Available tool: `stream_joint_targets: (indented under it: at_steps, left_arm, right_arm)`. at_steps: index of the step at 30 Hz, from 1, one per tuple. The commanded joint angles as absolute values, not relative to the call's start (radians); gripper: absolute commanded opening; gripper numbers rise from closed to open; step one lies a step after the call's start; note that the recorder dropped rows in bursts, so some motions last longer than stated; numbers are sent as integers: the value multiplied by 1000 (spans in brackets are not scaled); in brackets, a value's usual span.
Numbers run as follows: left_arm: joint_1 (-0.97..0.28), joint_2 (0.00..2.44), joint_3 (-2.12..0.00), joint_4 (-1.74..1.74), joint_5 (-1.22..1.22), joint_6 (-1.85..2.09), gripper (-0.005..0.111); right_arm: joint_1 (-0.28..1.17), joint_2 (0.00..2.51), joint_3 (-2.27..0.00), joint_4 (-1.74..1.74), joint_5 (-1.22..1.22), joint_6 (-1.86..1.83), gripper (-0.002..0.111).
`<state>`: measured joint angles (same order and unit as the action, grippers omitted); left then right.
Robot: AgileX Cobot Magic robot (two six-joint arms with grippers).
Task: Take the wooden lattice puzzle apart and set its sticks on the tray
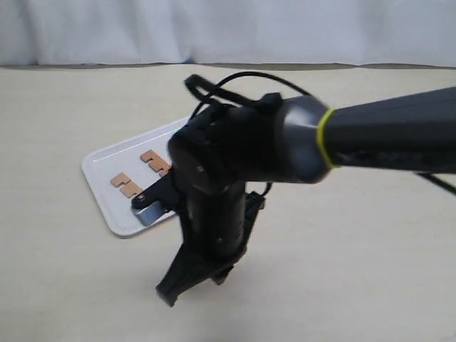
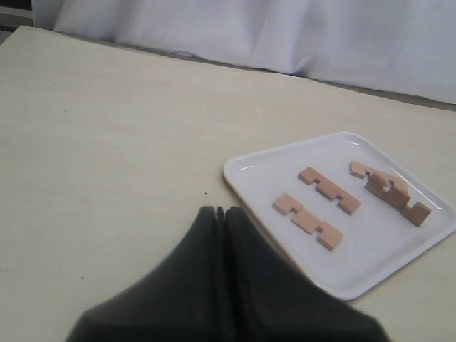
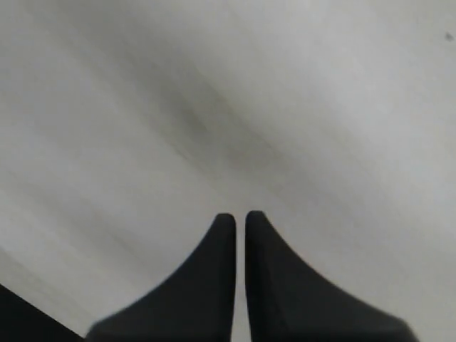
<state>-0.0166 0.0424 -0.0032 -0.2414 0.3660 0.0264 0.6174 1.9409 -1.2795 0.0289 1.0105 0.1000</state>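
The white tray [image 2: 249, 171] lies on the table and carries loose sticks. Two sticks [image 2: 308, 220] [image 2: 329, 189] lie flat side by side. A third stick [image 2: 397, 199] stands on its edge against a fourth [image 2: 362, 169]; I cannot tell whether those two interlock. No assembled lattice puzzle shows. My left gripper [image 2: 221, 211] is shut and empty, held nearly level above the table, with the tray some way ahead and to the right in its wrist view. My right gripper [image 3: 240, 217] is shut, with only a thin slit, over a blurred pale surface. In the exterior view the right gripper [image 1: 165, 293] points down at the table in front of the tray [image 1: 103, 165], where two sticks [image 1: 125, 184] [image 1: 155, 161] show.
The right arm [image 1: 370, 139] reaches in from the right and hides the tray's right half in the exterior view. A white cloth backdrop [image 1: 228, 28] runs along the table's far edge. Bare beige tabletop [image 1: 356, 256] surrounds the tray.
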Motion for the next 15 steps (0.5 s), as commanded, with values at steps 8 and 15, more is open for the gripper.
stream_joint_targets:
  at_steps: [8, 15]
  left_arm:
    - [-25, 46, 0, -245, 361, 25, 0]
    - [-25, 46, 0, -245, 361, 25, 0]
  right_arm:
    - [182, 1505, -966, 8, 912, 144, 5]
    - [-90, 1215, -828, -109, 846, 161, 5]
